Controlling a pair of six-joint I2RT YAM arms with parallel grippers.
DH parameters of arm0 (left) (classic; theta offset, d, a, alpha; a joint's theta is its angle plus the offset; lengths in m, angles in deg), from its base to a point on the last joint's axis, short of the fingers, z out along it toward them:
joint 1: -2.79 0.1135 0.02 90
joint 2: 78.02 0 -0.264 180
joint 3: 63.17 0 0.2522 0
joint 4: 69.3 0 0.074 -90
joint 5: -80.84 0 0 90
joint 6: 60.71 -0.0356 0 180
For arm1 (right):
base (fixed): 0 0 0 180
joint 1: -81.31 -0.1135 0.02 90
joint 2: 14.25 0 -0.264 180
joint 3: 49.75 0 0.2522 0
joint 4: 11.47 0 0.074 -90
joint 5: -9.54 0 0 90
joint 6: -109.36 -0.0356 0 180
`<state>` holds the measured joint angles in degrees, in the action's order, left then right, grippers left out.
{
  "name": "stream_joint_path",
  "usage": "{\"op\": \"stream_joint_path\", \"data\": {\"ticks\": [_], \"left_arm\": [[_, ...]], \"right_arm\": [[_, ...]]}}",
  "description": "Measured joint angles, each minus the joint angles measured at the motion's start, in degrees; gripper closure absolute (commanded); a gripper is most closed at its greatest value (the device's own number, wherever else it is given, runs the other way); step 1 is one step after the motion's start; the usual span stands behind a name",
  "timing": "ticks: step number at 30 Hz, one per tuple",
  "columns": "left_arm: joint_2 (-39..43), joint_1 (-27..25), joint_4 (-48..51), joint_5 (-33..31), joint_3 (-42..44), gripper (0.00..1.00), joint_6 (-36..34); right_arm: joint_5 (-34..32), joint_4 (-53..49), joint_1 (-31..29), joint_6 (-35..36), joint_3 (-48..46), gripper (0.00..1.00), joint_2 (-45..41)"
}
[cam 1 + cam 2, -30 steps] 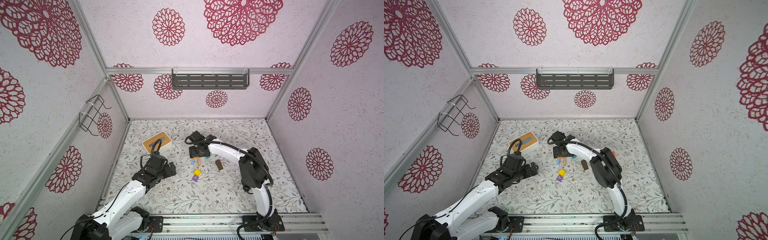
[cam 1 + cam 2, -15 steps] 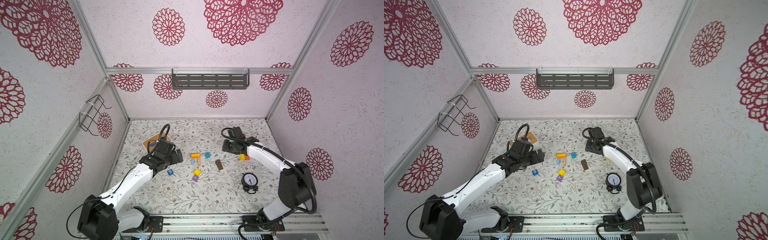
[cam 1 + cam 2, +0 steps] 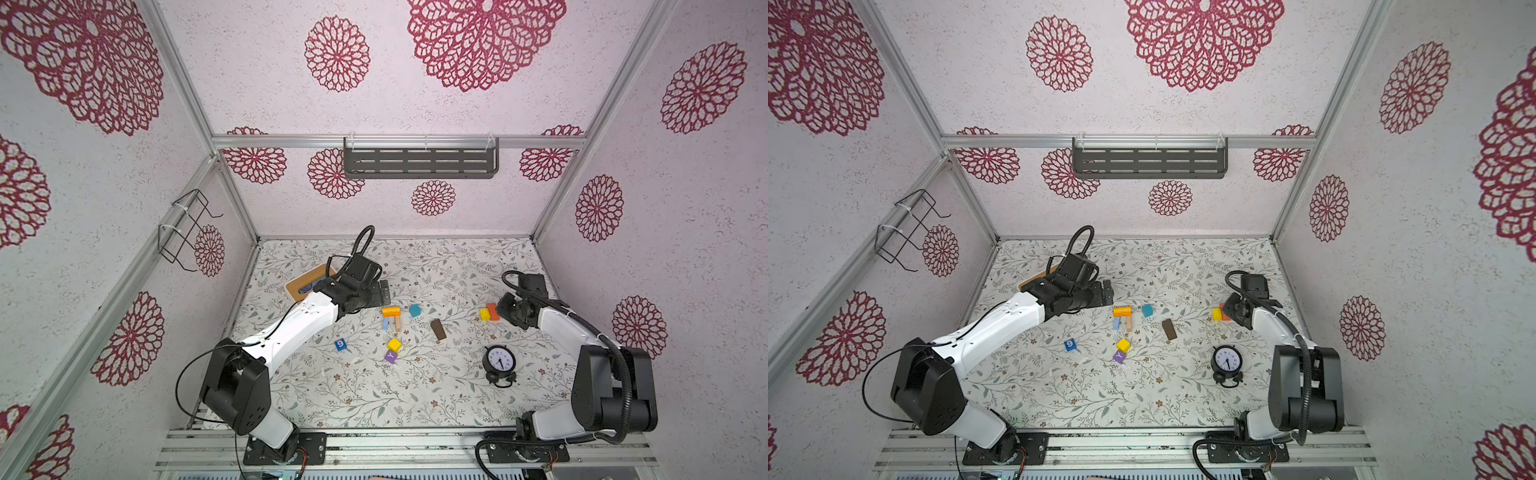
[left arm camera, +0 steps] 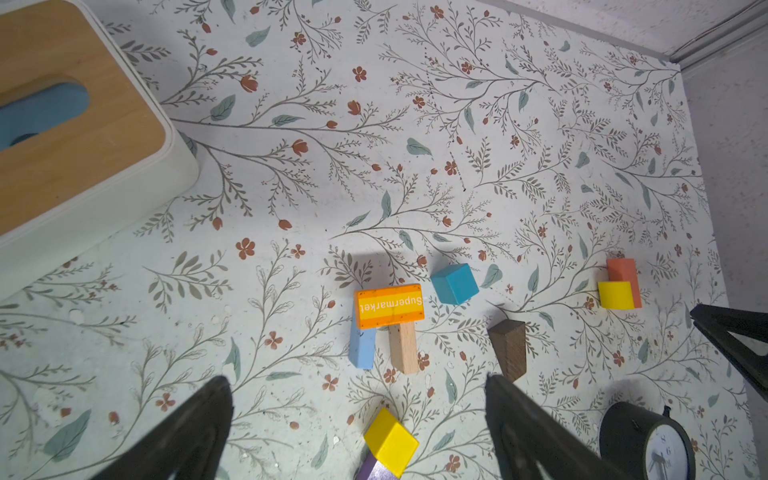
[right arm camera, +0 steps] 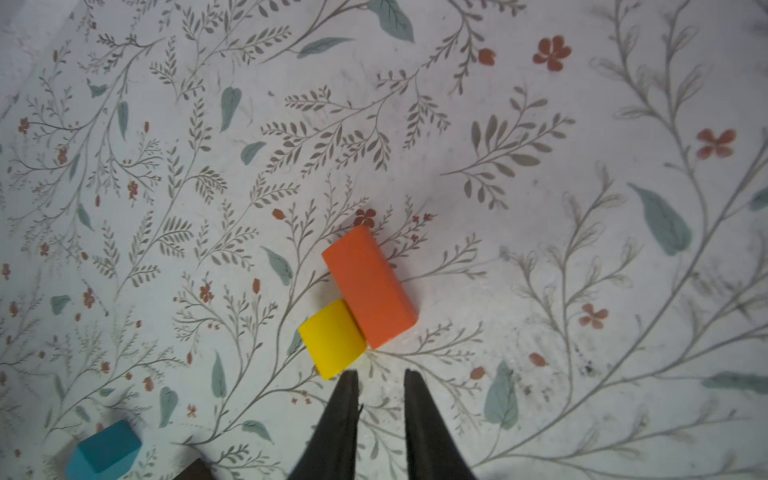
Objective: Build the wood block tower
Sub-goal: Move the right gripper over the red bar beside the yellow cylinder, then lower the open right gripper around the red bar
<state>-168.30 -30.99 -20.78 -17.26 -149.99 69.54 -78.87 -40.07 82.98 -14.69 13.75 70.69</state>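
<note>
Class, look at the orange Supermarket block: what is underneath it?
A light blue bar and a tan bar sit side by side under the orange block, with a gap between them. Their covered ends, and anything between them there, cannot be seen.

Robot lab test cell, aluminium frame (image 3: 399,142), red-medallion wallpaper panels (image 3: 478,41), floral tabletop (image 3: 374,399), left arm (image 3: 291,328) and right arm (image 3: 557,328) bolted to metal rail (image 3: 415,446)

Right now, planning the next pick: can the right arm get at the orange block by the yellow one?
Probably yes. The right gripper is just short of the orange block, with only bare table between. But its jaws stand narrowly apart, and the yellow block touches one long side.
</note>
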Motion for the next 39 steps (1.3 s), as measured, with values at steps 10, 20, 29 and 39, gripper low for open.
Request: {"op": "stream_joint_path", "data": {"ticks": [10,20,29,39], "left_arm": [[-0.44,-0.28,0.66,-0.22,0.44,0.03,0.20],[-0.44,-0.37,0.70,-0.42,1.33,0.03,0.31],[-0.46,-0.44,0.70,-0.39,1.33,0.03,0.46],[-0.46,-0.46,0.68,-0.42,1.33,0.03,0.46]], "right_arm": [[3.23,4.17,0.04,1.05,0.00,0.94,7.08],[6.60,6.78,0.04,2.40,0.28,0.93,9.57],[9.22,7.30,0.04,3.30,0.28,0.89,9.99],[8.76,6.25,0.04,4.11,0.59,0.75,9.53]]}}
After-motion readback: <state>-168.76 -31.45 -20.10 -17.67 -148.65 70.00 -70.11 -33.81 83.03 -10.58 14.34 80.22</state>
